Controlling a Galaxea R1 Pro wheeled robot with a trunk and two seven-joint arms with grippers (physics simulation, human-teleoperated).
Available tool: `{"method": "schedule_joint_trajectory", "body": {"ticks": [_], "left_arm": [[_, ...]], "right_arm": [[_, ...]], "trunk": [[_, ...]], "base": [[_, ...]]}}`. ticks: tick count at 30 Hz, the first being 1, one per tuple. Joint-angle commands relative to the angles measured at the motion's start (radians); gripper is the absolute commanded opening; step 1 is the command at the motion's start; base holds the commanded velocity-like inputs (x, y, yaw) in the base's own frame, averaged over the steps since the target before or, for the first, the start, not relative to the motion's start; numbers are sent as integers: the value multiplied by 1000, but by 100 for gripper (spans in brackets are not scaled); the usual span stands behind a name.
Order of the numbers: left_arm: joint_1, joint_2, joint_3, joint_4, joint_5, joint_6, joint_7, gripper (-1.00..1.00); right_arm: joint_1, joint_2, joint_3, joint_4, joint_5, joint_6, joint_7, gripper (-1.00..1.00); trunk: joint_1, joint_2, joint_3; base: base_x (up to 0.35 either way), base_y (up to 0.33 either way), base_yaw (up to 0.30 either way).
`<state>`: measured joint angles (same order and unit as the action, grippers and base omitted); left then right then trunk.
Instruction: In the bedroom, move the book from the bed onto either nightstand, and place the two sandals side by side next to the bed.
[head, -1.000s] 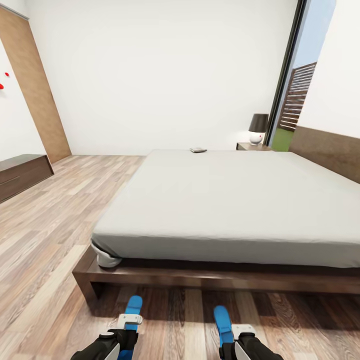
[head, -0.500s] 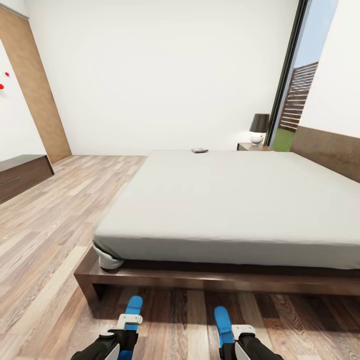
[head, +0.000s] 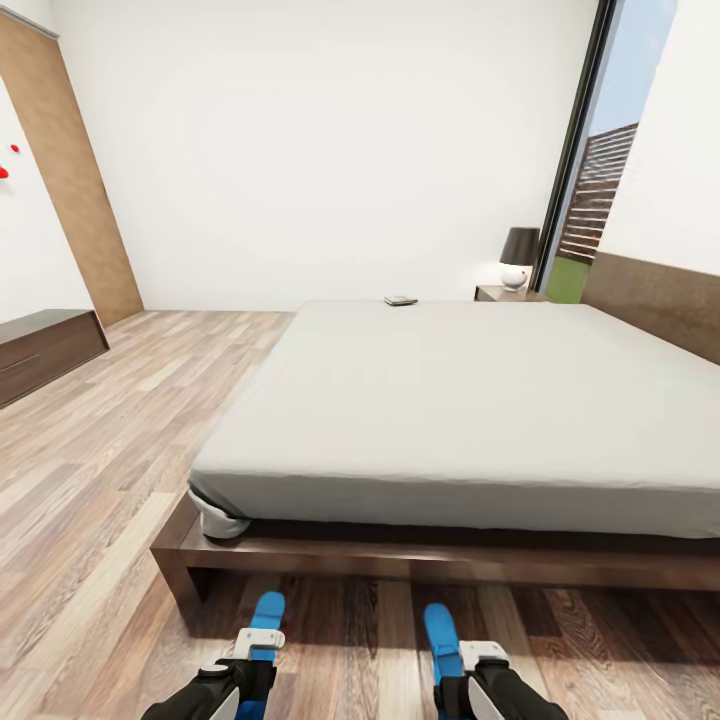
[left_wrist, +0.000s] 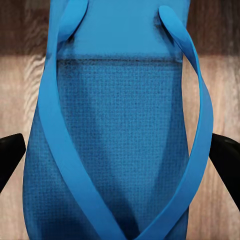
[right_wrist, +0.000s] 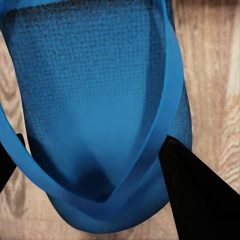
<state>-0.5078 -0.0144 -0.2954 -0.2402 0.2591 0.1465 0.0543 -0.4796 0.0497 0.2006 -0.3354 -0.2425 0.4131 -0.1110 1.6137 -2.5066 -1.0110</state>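
Observation:
The bed (head: 470, 400), with its grey mattress, stands in front of me. The book (head: 400, 300) lies at its far edge. A nightstand (head: 503, 293) sits beyond the far right corner. My left gripper (head: 258, 648) is shut on one blue sandal (head: 267, 608), held just above the floor before the bed frame. In the left wrist view the sandal (left_wrist: 120, 130) sits between the black fingers (left_wrist: 9, 157). My right gripper (head: 462, 662) is shut on the other sandal (head: 440, 628). In the right wrist view that sandal (right_wrist: 95, 100) is pinched by the fingers (right_wrist: 200, 200).
A lamp (head: 517, 257) stands on the nightstand, next to a tall window (head: 585, 180). A long low dark chest of drawers (head: 45, 350) lines the left wall by a tan door (head: 70, 180). Wood-plank floor (head: 110, 450) stretches left of the bed.
The whole view has drifted slightly, so the camera moved. My right gripper and its sandal have shifted a little to the left. The left one has stayed put.

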Motion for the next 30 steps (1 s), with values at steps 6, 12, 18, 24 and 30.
{"method": "schedule_joint_trajectory", "body": {"ticks": [6,12,18,24,30], "left_arm": [[0,0,-8,-2,9,5,6,-100],[0,1,-8,-2,9,4,6,-100],[0,0,-8,-2,11,5,5,-100],[-1,0,-9,-2,11,5,3,-100],[-1,0,-10,-4,11,9,3,-100]], "right_arm": [[1,-1,6,-14,-15,14,-1,-100],[2,-2,3,-14,-21,22,0,-100],[2,-2,2,-14,-23,24,2,-100],[2,-2,0,-16,-23,22,3,-100],[3,-2,-1,-25,-24,23,17,-100]], "trunk": [[0,0,-1],[1,-1,-9],[3,-2,-32],[6,-4,-55],[9,-5,-78]], "base": [[0,0,0],[0,0,0],[0,0,0],[0,0,0],[0,0,0]]}}
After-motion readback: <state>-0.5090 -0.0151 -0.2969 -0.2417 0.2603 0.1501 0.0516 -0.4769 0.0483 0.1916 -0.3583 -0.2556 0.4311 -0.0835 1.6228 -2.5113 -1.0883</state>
